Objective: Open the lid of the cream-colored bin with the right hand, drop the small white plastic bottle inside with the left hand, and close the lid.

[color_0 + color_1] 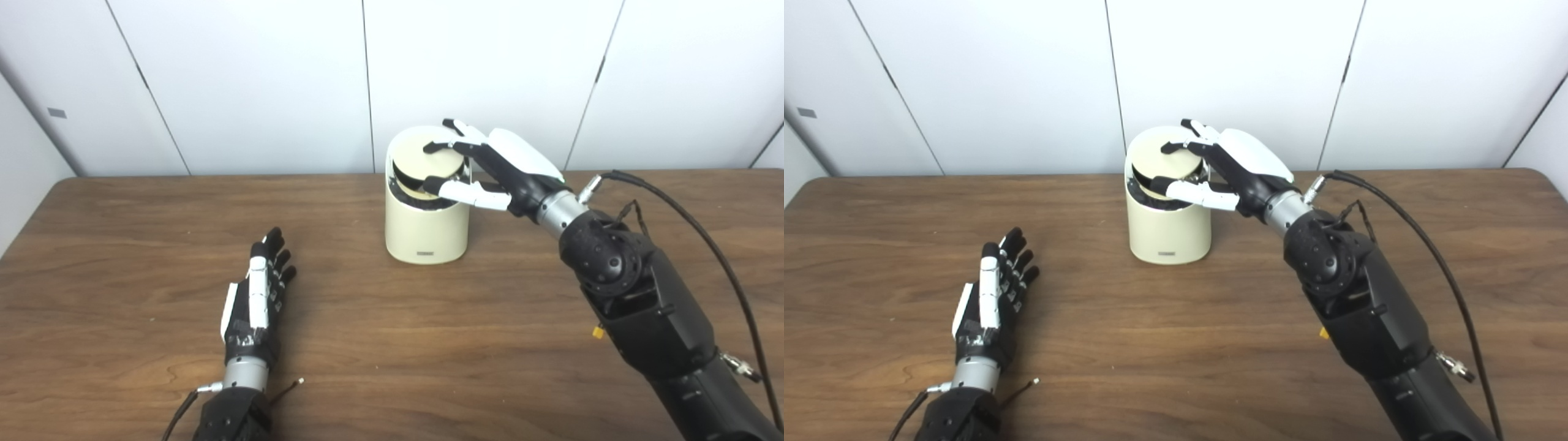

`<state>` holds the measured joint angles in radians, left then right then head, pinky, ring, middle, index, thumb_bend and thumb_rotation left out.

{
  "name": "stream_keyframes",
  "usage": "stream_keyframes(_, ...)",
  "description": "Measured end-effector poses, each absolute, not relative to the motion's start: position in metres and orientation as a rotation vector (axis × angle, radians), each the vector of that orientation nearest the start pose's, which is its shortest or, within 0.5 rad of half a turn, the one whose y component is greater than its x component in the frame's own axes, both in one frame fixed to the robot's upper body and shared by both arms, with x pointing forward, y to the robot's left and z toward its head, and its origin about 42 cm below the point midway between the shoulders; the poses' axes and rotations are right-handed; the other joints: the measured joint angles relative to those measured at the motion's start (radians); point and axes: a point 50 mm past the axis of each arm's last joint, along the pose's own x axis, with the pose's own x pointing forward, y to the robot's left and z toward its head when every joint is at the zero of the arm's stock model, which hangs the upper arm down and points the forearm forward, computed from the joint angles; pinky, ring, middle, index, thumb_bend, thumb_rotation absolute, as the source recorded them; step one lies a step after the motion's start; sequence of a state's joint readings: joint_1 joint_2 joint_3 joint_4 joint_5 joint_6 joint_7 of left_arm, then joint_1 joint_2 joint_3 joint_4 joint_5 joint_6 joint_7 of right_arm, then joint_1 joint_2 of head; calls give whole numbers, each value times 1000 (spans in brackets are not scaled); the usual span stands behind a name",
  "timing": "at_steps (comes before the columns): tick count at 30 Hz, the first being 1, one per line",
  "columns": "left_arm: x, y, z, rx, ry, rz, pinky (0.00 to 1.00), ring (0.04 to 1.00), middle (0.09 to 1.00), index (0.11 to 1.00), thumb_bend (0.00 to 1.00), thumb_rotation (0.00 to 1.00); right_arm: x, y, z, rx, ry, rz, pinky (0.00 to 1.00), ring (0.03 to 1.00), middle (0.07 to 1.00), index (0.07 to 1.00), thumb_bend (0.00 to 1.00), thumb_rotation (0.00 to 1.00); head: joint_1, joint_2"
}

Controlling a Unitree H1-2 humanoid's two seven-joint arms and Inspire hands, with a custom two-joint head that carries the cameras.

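Bin [427, 229]: cream-coloured, round, upright near the far middle of the wooden table [392, 343]; small dark label low on its front, too small to read.
Lid [427, 160]: cream disc tilted inside the bin's top, front edge raised, a dark crescent gap showing below it; exact hinge hidden.
Right hand [484, 168]: reaching from the right over the bin's top; fingers [436, 147] spread across the lid's upper face, thumb at the front rim beside the dark gap. Not wrapped round anything, so spread and pressing rather than clasping; contact of the farther fingertips hard to judge.
Right arm: black, entering at the lower right corner, cut off by the frame; a black cable [704, 233] looping from the wrist and off the right side.
Left hand [989, 306]: held above the table at the left, well apart from the bin, edge-on, fingers straight and close together, pointing away; empty as far as visible, palm side turned away and hidden.
Left forearm: cut off at the bottom edge; thin wires [285, 389] trailing by the wrist.
Bottle: not visible anywhere on the table; inside of the bin hidden by the lid and hand, so whereabouts unknown.
Background: white panelled wall [245, 79] behind the table.
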<state>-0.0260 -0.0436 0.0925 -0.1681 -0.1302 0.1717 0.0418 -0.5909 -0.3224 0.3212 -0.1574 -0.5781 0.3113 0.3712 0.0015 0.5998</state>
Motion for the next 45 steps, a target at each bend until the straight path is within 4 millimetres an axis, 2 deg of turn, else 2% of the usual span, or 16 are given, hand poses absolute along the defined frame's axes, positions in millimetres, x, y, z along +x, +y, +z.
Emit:
stream_keyframes(7,290,219,136,-178,-20,104,933,961,975,960,612,986,393,-173,296,-1039,-340,403,988,1000,1000,811,610,983,2,3)
stream_keyframes(14,290,219,136,-179,-20,104,925,964,979,960,621,973,390,-176,289,-1036,-307,417,984,1000,1000,811,604,965,5,3)
stream_keyframes(15,290,219,136,-179,-20,105,923,963,977,958,623,971,390,-176,288,-1036,-305,418,981,1000,1000,810,600,964,5,12)
stream_keyframes(35,291,217,137,-182,-22,102,937,966,982,964,622,969,393,-175,280,-1049,-289,435,1000,1000,1000,816,600,1000,2,20)
stream_keyframes(45,292,216,138,-185,-25,101,933,965,980,956,633,959,395,-172,274,-1066,-280,438,1000,1000,1000,787,583,1000,6,25)
